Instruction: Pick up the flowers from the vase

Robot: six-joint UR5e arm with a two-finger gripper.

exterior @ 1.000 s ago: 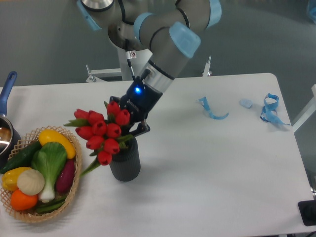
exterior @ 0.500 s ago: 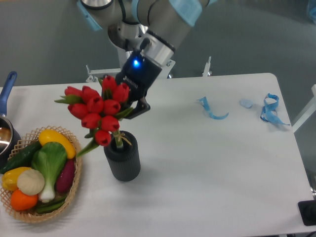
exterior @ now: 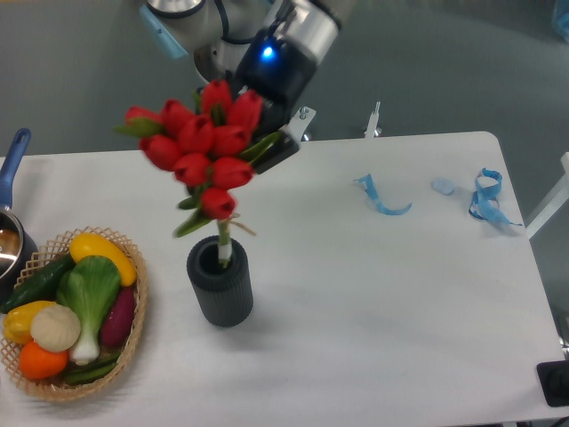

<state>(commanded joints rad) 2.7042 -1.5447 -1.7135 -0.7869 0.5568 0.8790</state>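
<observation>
— Higher now than half a second ago, aren't they? What has shifted?

— Yes. Since the earlier frame the flowers (exterior: 203,151) have risen with the arm, so that only the lower ends of the pale stems still reach into the mouth of the vase (exterior: 220,282); before, the buds sat just above its rim.

— Start from the near side of the table (exterior: 373,338).

— At the near left corner stands a wicker basket (exterior: 49,389) of vegetables: a yellow pepper, a green leafy one, a white round one, an orange one, a purple one. Just right of it, not touching, is the dark ribbed vase, upright. Beyond the basket, at the left edge, shows part of a pot with a blue handle (exterior: 13,156).

— And the bunch itself?

— It hangs tilted above the vase, red buds clustered to the upper left, green leaves sticking out, a tie around the stems.

— Who holds it?

— The gripper (exterior: 271,147), its blue light lit, is clamped on the bunch from behind and to the right; the buds hide most of its fingers.

— Anything farther back?

— Toward the far right lie blue strips (exterior: 484,197) and a small pale blue piece (exterior: 442,186), well apart from the vase.
</observation>
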